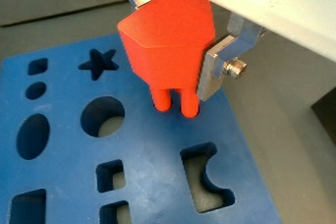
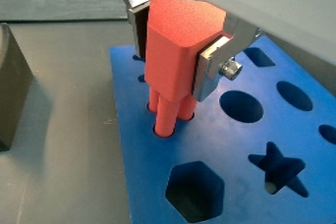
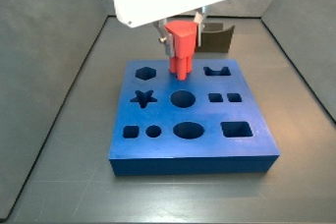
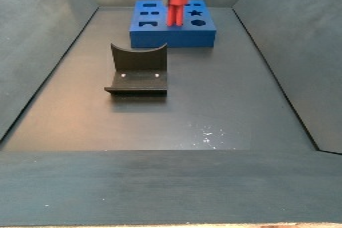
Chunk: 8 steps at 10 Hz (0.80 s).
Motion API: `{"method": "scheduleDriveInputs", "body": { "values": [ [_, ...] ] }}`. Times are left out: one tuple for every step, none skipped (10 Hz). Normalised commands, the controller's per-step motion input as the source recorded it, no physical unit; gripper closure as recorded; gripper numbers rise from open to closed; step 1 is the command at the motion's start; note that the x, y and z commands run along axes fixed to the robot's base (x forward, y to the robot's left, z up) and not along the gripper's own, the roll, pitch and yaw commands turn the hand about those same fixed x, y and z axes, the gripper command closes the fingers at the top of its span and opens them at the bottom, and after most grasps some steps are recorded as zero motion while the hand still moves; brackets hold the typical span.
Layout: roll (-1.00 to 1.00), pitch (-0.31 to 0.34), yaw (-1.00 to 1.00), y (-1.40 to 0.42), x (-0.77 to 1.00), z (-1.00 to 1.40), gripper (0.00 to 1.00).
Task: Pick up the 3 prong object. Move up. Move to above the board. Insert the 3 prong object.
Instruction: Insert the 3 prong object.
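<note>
now gripper [image 2: 178, 33] holds 3 prong object [image 2: 175, 56] over board [image 2: 237, 149].

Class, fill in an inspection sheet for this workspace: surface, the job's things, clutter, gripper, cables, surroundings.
Surface: dark grey floor, bare around the parts.
Job's things: red 3 prong object upright, prongs down at the blue board; they have entered the holes.
Clutter: nothing seen.
Gripper: gripper above the board, shut on the 3 prong object.
Cables: nothing seen.
Surroundings: dark fixture on the floor, apart from the board; sloped walls around.
</note>
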Motion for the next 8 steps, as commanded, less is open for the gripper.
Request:
{"method": "scheduleDriveInputs", "body": {
  "values": [
    [0.02, 0.0, 0.01, 0.03, 0.0, -0.04, 1.0],
    [0.25, -0.08, 0.03, 0.0, 0.0, -0.43, 1.0],
    [0.5, -0.18, 0.02, -0.05, 0.0, -0.8, 1.0],
    [0.48, -0.1, 0.0, -0.07, 0.04, -0.83, 1.0],
    [0.42, -0.117, 0.0, -0.09, 0.0, -0.54, 1.0],
    [0.0, -0.089, 0.0, 0.0, -0.02, 0.0, 1.0],
    [0.0, 0.0, 0.0, 0.0, 0.0, 0.0, 0.0],
    [0.0, 0.0, 0.0, 0.0, 0.0, 0.0, 0.0]
  ]
}}
